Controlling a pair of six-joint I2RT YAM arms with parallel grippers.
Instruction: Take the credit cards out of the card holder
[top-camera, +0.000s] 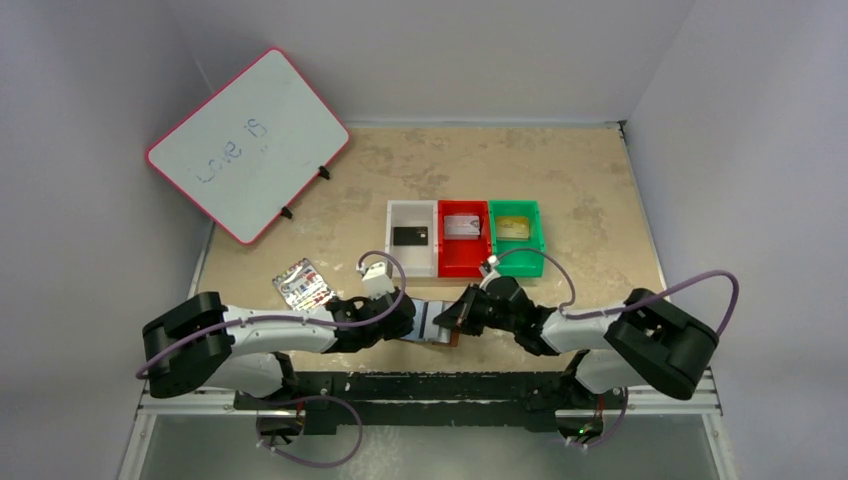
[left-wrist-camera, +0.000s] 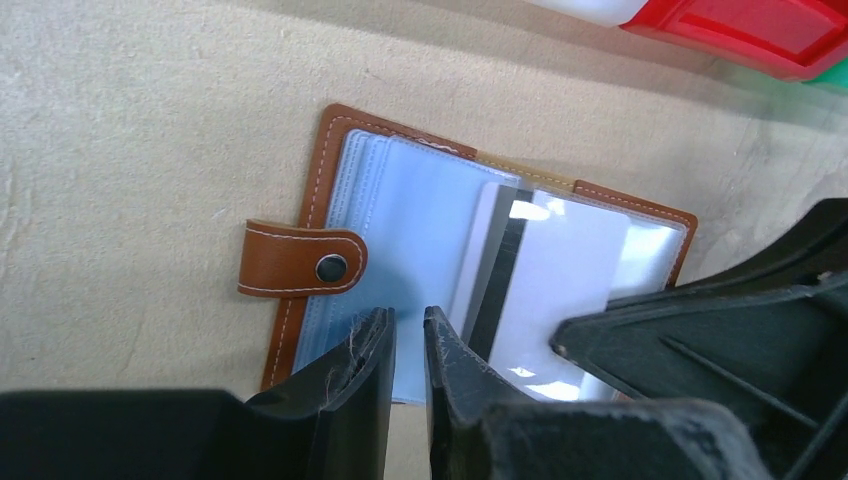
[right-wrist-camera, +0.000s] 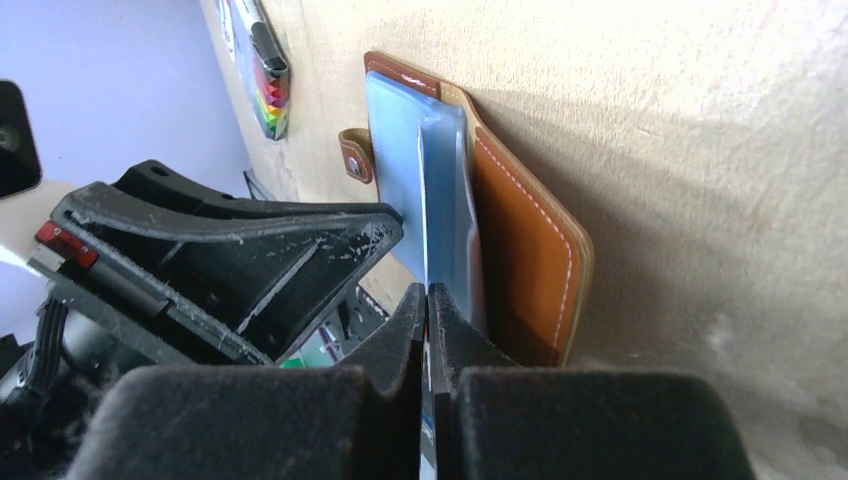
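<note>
The brown card holder (left-wrist-camera: 400, 230) lay open on the table (top-camera: 560, 180) between the two arms. The right gripper (right-wrist-camera: 428, 310) was pinched tight on a pale credit card (left-wrist-camera: 560, 280) with a dark stripe, standing up from the blue sleeves. The left gripper (left-wrist-camera: 409, 345) showed a narrow gap at the sleeve's near edge; I couldn't tell whether it gripped. The faint blue scrawl on the whiteboard (top-camera: 250, 140) was unreadable to me, and no card print was legible.

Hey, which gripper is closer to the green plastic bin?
Right. The right gripper, pinching a silvery card at the brown leather card holder, sits below-left of the green plastic bin in the top view; the left gripper is across the holder, farther left.
</note>
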